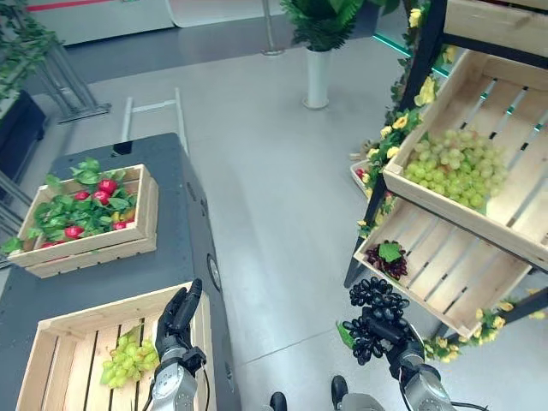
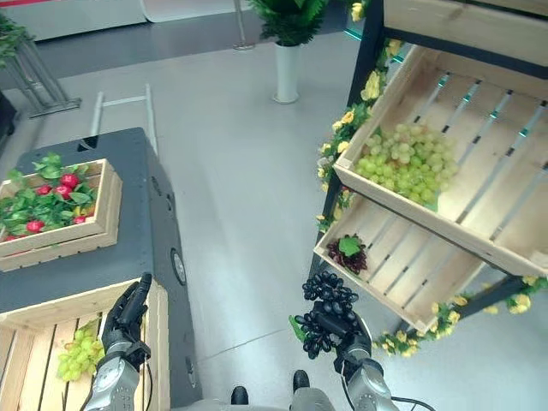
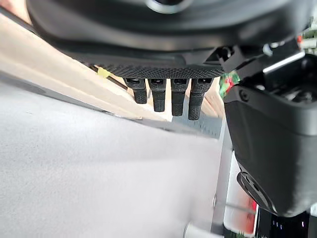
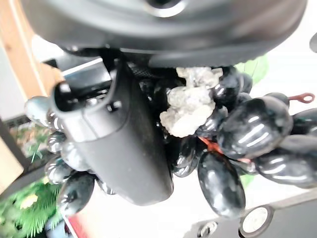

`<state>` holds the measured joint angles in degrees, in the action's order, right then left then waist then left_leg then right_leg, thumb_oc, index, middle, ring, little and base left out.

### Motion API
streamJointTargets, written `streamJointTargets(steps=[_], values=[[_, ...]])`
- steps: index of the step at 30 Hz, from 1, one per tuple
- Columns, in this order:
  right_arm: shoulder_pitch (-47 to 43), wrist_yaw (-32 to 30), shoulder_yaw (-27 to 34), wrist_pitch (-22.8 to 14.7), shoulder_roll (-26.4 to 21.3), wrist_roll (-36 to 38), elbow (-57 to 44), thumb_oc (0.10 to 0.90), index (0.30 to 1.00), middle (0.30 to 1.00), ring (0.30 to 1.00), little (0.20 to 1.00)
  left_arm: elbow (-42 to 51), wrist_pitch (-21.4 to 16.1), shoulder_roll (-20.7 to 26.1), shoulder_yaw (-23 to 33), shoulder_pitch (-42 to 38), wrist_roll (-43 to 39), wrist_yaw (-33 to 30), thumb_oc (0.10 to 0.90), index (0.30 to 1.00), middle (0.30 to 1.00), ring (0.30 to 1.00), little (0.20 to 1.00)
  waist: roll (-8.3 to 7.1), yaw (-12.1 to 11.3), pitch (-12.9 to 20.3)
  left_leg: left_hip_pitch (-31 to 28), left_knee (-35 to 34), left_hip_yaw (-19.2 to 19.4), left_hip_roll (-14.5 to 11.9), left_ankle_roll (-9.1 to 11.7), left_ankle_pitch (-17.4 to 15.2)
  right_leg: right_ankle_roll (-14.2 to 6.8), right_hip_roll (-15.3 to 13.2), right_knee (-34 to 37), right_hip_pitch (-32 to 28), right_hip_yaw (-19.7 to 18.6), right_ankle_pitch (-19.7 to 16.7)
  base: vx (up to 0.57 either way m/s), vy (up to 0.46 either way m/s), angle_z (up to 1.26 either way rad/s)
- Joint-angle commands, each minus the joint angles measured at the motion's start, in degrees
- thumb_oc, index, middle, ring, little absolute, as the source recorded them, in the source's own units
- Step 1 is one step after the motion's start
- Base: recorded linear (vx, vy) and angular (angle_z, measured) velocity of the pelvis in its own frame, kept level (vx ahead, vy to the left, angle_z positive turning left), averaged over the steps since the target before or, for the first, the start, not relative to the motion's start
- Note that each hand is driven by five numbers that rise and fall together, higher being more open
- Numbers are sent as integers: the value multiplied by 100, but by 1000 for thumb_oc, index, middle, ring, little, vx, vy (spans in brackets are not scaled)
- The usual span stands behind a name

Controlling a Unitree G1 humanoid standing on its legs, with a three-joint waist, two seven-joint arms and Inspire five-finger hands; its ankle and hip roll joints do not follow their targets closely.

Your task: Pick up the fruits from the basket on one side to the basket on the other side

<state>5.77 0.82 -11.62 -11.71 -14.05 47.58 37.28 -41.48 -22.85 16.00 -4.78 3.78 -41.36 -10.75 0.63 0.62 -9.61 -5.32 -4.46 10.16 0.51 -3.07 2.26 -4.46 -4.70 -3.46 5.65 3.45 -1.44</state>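
Now the right hand (image 1: 390,336), curled round a bunch of glossy black grapes (image 1: 374,310), hangs over the floor off the front edge of the slatted wooden shelf crate (image 1: 445,265). Judged best: carry it level across to the lower shelf crate, while the left hand (image 1: 177,317) rests straight-fingered on the table crate's near-right rim, and lower it beside the dark red grapes.

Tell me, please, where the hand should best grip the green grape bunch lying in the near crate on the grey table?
Probably from above: the green grape bunch lies flat on the slats of the near crate, whose walls block sideways approaches. Curl fingers round its thicker upper part. The left hand, open at the crate's right wall, is closest; the right hand holds black grapes.
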Motion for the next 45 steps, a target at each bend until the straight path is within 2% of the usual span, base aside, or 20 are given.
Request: streamJointTargets(steps=[1, 2, 3, 6, 7, 8, 9, 10, 11, 14, 19, 21, 25, 28, 35, 39, 44, 45], values=[[-777, 351, 90, -631, 139, -10, -421, 400, 300, 300, 300, 300, 173, -95, -92, -414, -552, 72, 295, 800, 900, 900, 900, 900, -21, 77, -293, 206, 581, 69, -48, 141, -752, 12, -82, -860, -454, 1085, 659, -25, -10, -92], [-800, 351, 86, -664, 160, 6, -436, 400, 300, 300, 300, 300, 181, -99, -62, -378, -515, 70, 320, 800, 900, 900, 900, 900, -16, 46, -377, 178, 674, 113, -81, 149, -832, -54, -222, -1060, -402, 1125, 727, -50, -66, -102], [-867, 333, 94, -795, 174, 45, -431, 400, 300, 300, 300, 300, 184, -102, -8, -326, -505, -2, 456, 800, 900, 900, 900, 900, -5, 3, -515, 302, 953, 221, -164, 141, -936, -29, -435, -1176, -275, 1129, 708, -66, -112, -77], [-1316, 301, 138, -1008, 73, 83, -298, 400, 300, 300, 300, 300, 178, -173, 68, -339, -712, -320, 693, 800, 900, 900, 900, 900, 16, -93, -901, 840, 1863, 481, -378, 173, -1268, -15, -905, -1032, 7, 1265, 551, -185, -170, -44], [-1667, 305, 168, -1014, -10, 40, -93, 400, 300, 300, 300, 300, 153, -204, 95, -390, -840, -370, 674, 800, 900, 900, 900, 900, -1, -116, -1049, 1134, 2304, 652, -543, 197, -1429, -55, -914, -1084, 168, 1327, 569, -155, -234, -36], [-1905, 126, 161, -939, -59, -32, -35, 400, 300, 300, 300, 300, 170, -155, 100, -424, -894, -452, 544, 800, 900, 900, 900, 900, -7, -105, -1152, 1332, 2568, 684, -648, 189, -1505, -52, -811, -1429, 443, 1208, 736, -133, -220, -37], [-2071, -29, 131, -873, -75, -21, -116, 400, 300, 300, 300, 300, 213, -147, 83, -449, -928, -518, 448, 800, 900, 900, 900, 900, -19, -93, -1252, 1504, 2750, 651, -703, 190, -1537, -44, -773, -1731, 686, 1093, 834, -107, -218, -39], [-2185, -192, 73, -882, -90, -18, -372, 400, 300, 300, 300, 300, 314, -29, 50, -416, -960, -531, 363, 800, 900, 900, 900, 900, -74, -113, -1365, 1821, 3056, 620, -797, 227, -1592, 37, -828, -2047, 911, 1132, 987, -94, -232, -48], [-2189, -303, 71, -908, -176, -50, -561, 400, 300, 300, 300, 300, 388, -2, 52, -452, -953, -539, 324, 800, 900, 900, 900, 900, -119, -115, -1447, 2031, 3252, 520, -843, 261, -1596, 82, -787, -2099, 1013, 1080, 1004, -52, -226, -57], [-2457, -172, 267, -1099, -493, 73, -675, 400, 300, 300, 300, 300, 407, -127, 10, -583, -1012, -505, 506, 800, 900, 900, 900, 900, -130, -92, -1653, 2358, 3368, 431, -901, 319, -1531, 184, -728, -2330, 1333, 1118, 1087, -53, -151, -45], [-3245, -314, 600, -1073, -1042, 233, -569, 400, 300, 300, 300, 300, 612, -184, -3, -896, -1225, -408, 579, 800, 900, 900, 900, 900, -93, -154, -1873, 2694, 3445, 308, -823, 339, -1417, 297, -710, -2602, 1683, 1264, 1125, -26, -64, -16], [-3686, -352, 826, -1062, -1412, 412, -437, 400, 300, 300, 300, 300, 858, -141, 102, -1112, -1347, -305, 511, 800, 900, 900, 900, 900, -35, -201, -1990, 2907, 3536, 260, -813, 350, -1392, 345, -722, -2756, 1867, 1347, 1157, -25, -56, 1], [-4135, -631, 957, -1144, -1749, 427, -289, 400, 300, 300, 300, 300, 979, -116, 192, -1281, -1403, -395, 465, 800, 900, 900, 900, 900, 34, -262, -2018, 3196, 3707, 203, -801, 347, -1414, 390, -770, -2982, 2123, 1421, 1219, 5, -29, 13], [-4721, -857, 960, -1033, -2144, 330, -22, 400, 300, 300, 300, 300, 989, -204, 254, -1356, -1356, -460, 547, 800, 900, 900, 900, 900, 81, -356, -2018, 3453, 3917, 129, -789, 334, -1462, 445, -807, -3164, 2319, 1460, 1269, 25, -24, 15], [-5665, -1184, 611, -849, -2801, -8, 293, 400, 300, 300, 300, 300, 1621, -517, 612, -1602, -1313, -128, 487, 800, 900, 900, 900, 900, 150, -538, -2018, 3853, 4136, 34, -741, 285, -1475, 510, -859, -3478, 2665, 1491, 1346, 24, -15, 14], [-6121, -1335, 396, -756, -2998, -85, 553, 400, 300, 300, 300, 300, 1917, -527, 801, -1771, -1341, 43, 496, 800, 900, 900, 900, 900, 143, -631, -2018, 3968, 4227, -16, -732, 265, -1492, 544, -868, -3597, 2740, 1532, 1378, 48, -26, 11], [-6685, -1729, 194, -387, -3172, -109, 874, 400, 300, 300, 300, 300, 2239, -471, 1015, -1974, -1379, 35, 494, 800, 900, 900, 900, 900, 111, -728, -2018, 4082, 4308, -101, -740, 251, -1511, 587, -839, -3693, 2787, 1581, 1410, 65, -47, 12], [-6946, -1919, 80, -177, -3306, -271, 1105, 400, 300, 300, 300, 300, 2397, -460, 1113, -2031, -1364, -67, 486, 800, 900, 900, 900, 900, 92, -777, -2018, 4136, 4299, -131, -747, 256, -1493, 632, -795, -3746, 2821, 1639, 1442, 57, -54, 8]])
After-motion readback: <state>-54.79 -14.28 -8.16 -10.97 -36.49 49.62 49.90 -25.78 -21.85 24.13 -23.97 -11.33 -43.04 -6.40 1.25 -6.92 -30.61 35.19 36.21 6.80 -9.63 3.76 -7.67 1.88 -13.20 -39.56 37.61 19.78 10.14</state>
